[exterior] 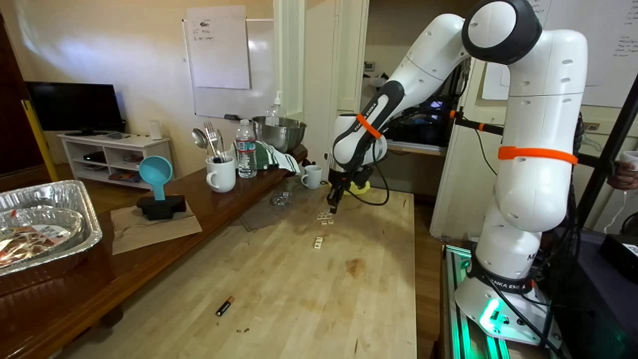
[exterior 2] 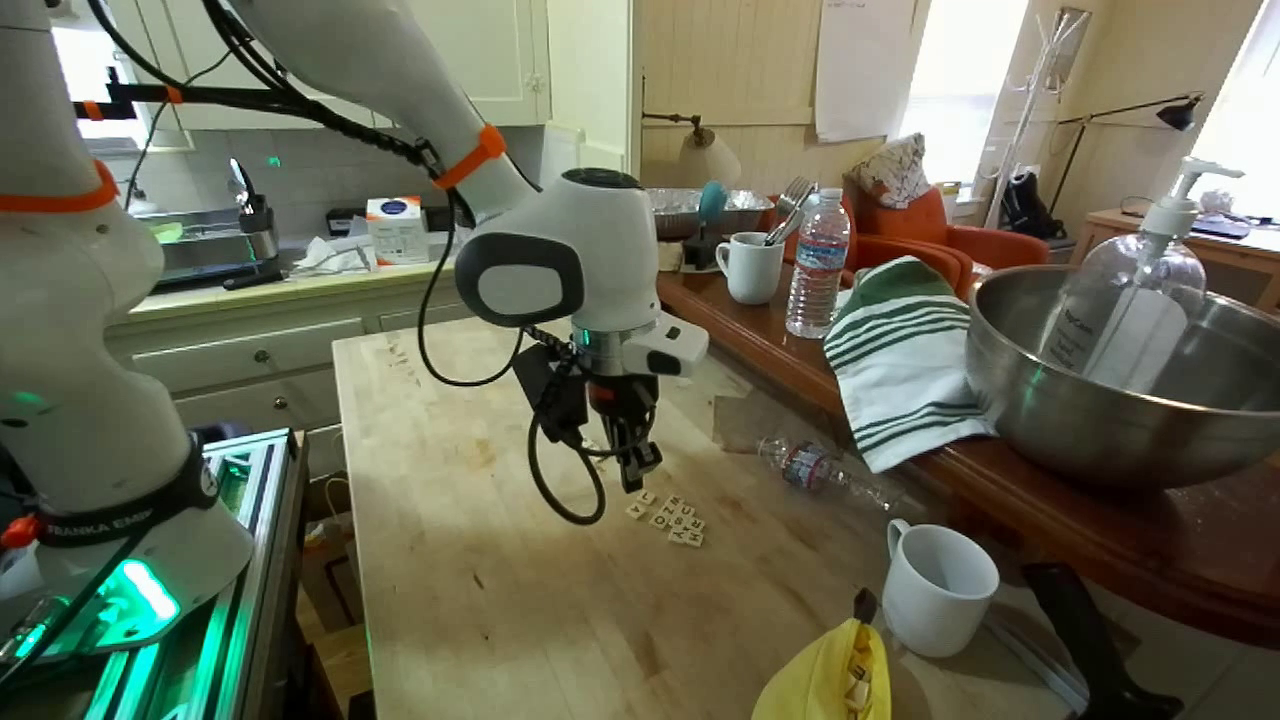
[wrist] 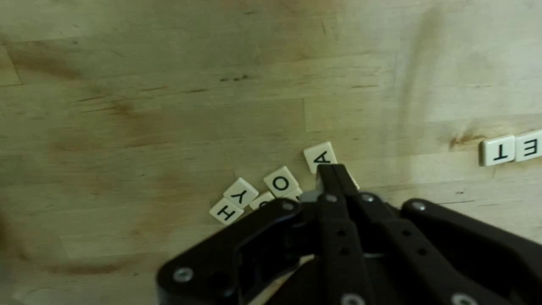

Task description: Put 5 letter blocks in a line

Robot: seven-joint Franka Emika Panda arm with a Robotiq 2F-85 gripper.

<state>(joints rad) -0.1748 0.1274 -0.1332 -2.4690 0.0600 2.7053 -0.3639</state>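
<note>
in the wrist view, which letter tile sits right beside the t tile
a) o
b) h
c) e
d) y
c, since the E tile lies side by side with the T tile near the picture's right edge, both letters upside down in that view.

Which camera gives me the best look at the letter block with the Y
The wrist view. There the Y block lies uncovered and large enough to read. In both exterior views the cluster of letter blocks looks tiny, and I can't surely pick out the Y.
</note>
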